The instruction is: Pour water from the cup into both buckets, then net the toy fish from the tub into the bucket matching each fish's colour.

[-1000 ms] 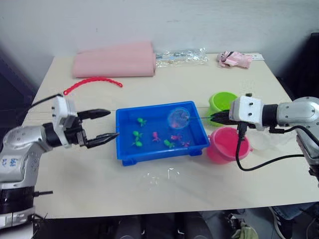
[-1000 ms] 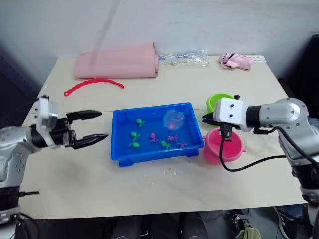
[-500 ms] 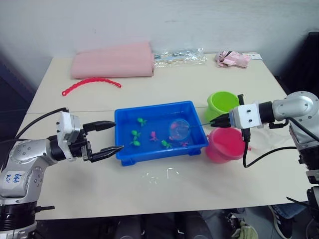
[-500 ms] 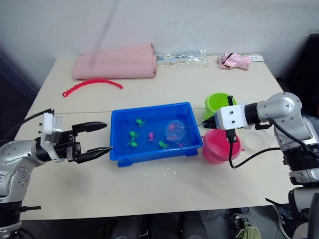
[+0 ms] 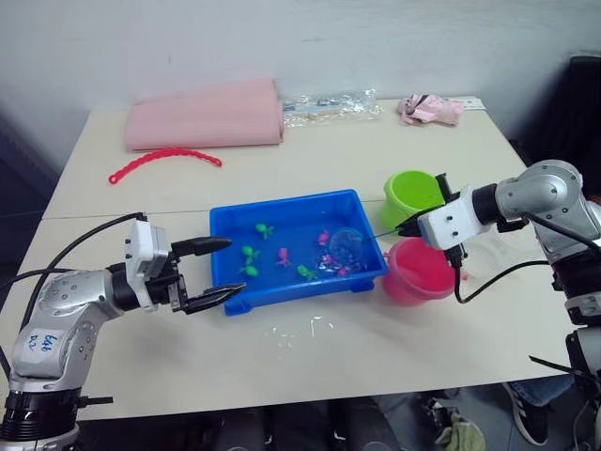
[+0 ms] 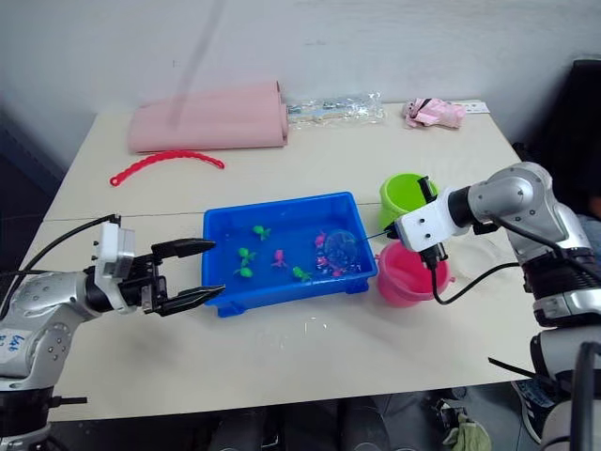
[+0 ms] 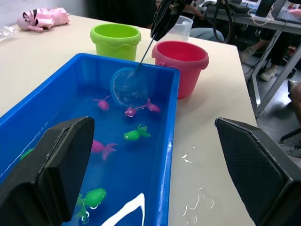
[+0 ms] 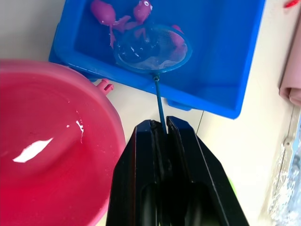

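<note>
1. Our right gripper (image 8: 160,129) has its fingers (image 8: 186,160) clamped tight on the thin handle of the net (image 8: 153,48), just above the gap between the pink bucket (image 5: 416,272) and the green bucket (image 5: 411,194).
2. Out past those fingers, the net's hoop dips into the tub (image 5: 282,297) at the end nearest them, tilted, with its rim in the water.
3. Pink fish (image 8: 104,11) lie just beyond and beside the hoop; one seems to sit under the mesh, though we cannot tell if it is inside.
4. Our left gripper (image 5: 218,271) holds its fingers (image 5: 200,245) spread wide with nothing between them, at the tub's opposite end, and the tub's corner lies just between the tips.
5. Ahead of the left fingers, green fish (image 7: 136,134) and more pink ones float in the shallow water.
6. The cup (image 7: 181,27) stands on the tabletop (image 5: 329,160) behind the pink bucket, beyond the right fingers as the left wrist sees them.
7. Small splashes of water (image 5: 300,334) mark the tabletop in front of the tub.
8. Far beyond both sets of fingers lie a folded pink cloth (image 5: 207,115), a red beaded strip (image 5: 161,160), a clear wrapper (image 5: 329,104) and a pink toy (image 5: 429,109).
</note>
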Robot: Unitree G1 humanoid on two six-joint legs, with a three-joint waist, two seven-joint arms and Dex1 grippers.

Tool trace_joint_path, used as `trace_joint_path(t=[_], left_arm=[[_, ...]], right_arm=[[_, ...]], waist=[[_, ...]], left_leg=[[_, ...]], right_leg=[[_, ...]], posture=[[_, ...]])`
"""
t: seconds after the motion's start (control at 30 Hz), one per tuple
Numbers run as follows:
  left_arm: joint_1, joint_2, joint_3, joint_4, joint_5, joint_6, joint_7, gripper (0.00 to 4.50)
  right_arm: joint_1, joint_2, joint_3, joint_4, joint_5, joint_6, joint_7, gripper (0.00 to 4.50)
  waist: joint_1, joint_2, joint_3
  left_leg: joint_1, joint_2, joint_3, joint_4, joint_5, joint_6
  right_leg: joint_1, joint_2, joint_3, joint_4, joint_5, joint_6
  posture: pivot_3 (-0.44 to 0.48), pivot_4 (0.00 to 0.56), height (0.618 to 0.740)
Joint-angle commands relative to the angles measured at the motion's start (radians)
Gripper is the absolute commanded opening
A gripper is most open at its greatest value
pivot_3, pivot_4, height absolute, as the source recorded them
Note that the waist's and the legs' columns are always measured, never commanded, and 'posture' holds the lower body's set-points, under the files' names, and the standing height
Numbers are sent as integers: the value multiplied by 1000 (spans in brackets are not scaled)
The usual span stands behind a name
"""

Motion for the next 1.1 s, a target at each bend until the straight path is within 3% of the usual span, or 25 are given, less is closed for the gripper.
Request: trace_joint_path(t=[0.03, 0.3, 0.63, 0.8, 1.1], left_arm=[[-1, -12, -5, -22, -8, -26, 9, 4469], [23, -38, -16, -37, -2, -47, 35, 4469], [44, -24, 0, -43, -11, -55, 42, 4469], [55, -22, 7, -52, -15, -54, 49, 4469], [74, -13, 25, -56, -20, -51, 49, 4469]], right_arm=[[-40, -18, 19, -8, -12, -13, 59, 0], [-24, -15, 49, -71, 54, 62, 196, 0], [-71, 30, 72, -13, -21, 62, 138, 0], [-16, 65, 28, -72, 75, 290, 169, 0], [20, 50, -13, -88, 105, 471, 159, 0]], waist=[[2, 0, 0], [1, 0, 0], [0, 0, 0], [1, 0, 0], [1, 0, 0]], left_leg=[[0, 0, 0, 0, 0, 0], [0, 0, -1, 1, 0, 0], [0, 0, -1, 1, 0, 0], [0, 0, -1, 1, 0, 0], [0, 0, -1, 1, 0, 0]], right_leg=[[0, 0, 0, 0, 0, 0], [1, -1, 0, 0, 0, 0], [1, -1, -1, 1, 0, 0], [1, -1, -1, 1, 0, 0], [1, -1, -1, 1, 0, 0]], posture=[[0, 150, 740], [0, 150, 740], [0, 150, 740], [0, 150, 740], [0, 150, 740]])
